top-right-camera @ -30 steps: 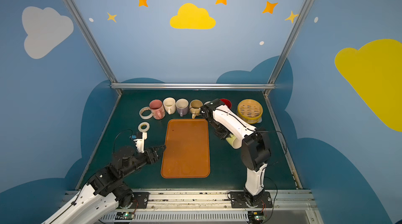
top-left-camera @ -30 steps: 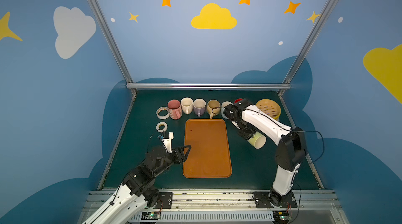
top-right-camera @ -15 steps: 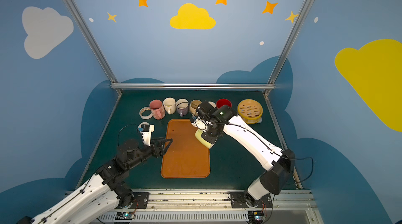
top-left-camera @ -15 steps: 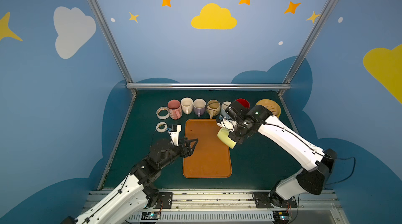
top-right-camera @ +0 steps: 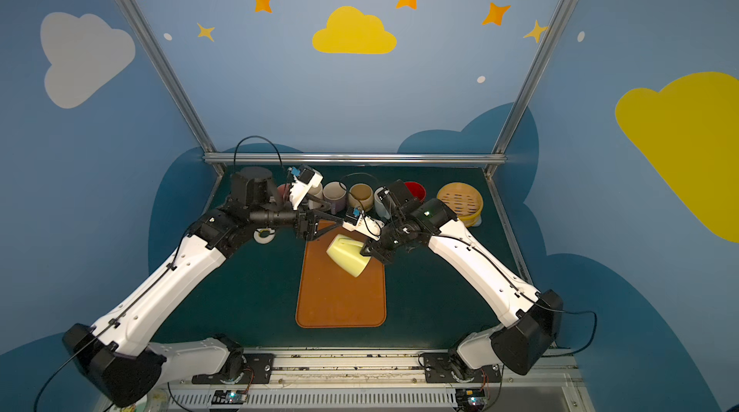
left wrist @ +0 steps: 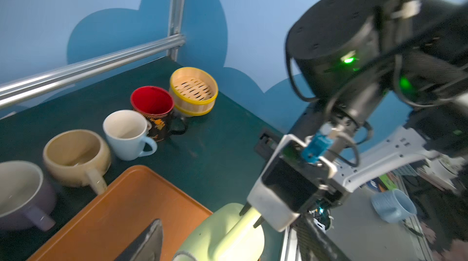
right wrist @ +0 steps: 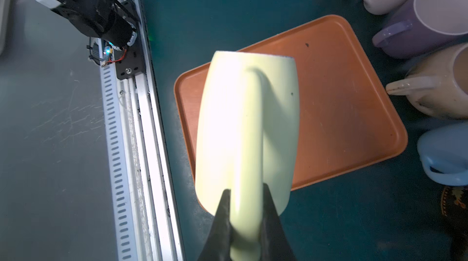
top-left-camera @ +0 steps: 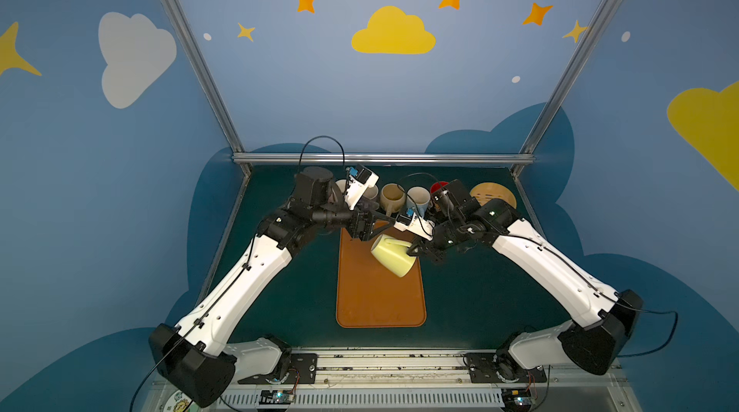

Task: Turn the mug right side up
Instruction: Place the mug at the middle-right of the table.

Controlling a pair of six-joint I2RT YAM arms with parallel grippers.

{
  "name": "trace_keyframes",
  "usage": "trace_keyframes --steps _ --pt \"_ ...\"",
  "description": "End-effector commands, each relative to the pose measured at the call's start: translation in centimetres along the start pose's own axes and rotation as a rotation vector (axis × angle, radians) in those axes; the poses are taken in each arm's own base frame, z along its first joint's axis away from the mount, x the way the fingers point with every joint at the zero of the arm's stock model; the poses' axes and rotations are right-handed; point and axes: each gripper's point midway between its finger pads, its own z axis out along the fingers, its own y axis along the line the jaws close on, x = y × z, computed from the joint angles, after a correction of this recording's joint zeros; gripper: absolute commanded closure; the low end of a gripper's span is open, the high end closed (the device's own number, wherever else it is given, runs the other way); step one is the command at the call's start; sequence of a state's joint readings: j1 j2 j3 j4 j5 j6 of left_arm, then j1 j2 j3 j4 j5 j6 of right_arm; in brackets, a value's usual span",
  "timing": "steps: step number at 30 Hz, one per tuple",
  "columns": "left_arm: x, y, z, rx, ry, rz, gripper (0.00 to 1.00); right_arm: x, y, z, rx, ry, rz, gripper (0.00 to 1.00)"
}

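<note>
Both my arms had swung over the tray (top-left-camera: 380,302); right end effector (right wrist: 245,204) clenched the handle of the tilted mug (top-left-camera: 394,258), left end effector (top-left-camera: 376,229) spread wide beside it.

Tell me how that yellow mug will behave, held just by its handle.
The yellow mug looks rigid and glossy, so probably slippery. Pinched only at its handle by the right end effector, it may pivot.

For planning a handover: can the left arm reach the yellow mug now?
Probably yes. The left gripper is open right beside the mug, nothing between them; the right gripper pinches only its handle.
</note>
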State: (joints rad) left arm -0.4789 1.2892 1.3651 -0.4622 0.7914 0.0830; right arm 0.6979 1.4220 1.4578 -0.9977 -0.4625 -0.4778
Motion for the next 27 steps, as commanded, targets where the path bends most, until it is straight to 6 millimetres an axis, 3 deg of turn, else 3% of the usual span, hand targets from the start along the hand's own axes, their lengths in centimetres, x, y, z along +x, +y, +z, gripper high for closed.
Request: trace_keyframes --steps 1,8,13,19,27 --pt "2.6 -2.2 0.0 0.189 0.141 -0.022 0.19 -3.2 1.5 -2.6 -0.063 -0.188 -0.095 1.00" --pt "3.9 -0.4 1.8 0.214 0.237 -0.038 0.20 -3.6 1.9 -3.4 -0.099 -0.254 -0.111 1.00" --pt "3.5 -0.1 2.6 0.253 0.241 -0.033 0.24 -3.8 1.9 -3.6 -0.119 -0.278 -0.114 1.00" --pt "3.5 -0.2 3.4 0.291 0.269 -0.040 0.34 -4.0 1.9 -3.4 -0.149 -0.274 -0.112 1.00" --pt "5.1 -1.1 4.3 0.300 0.348 -0.020 0.48 -4.1 1.2 -3.1 -0.191 -0.270 -0.093 1.00"
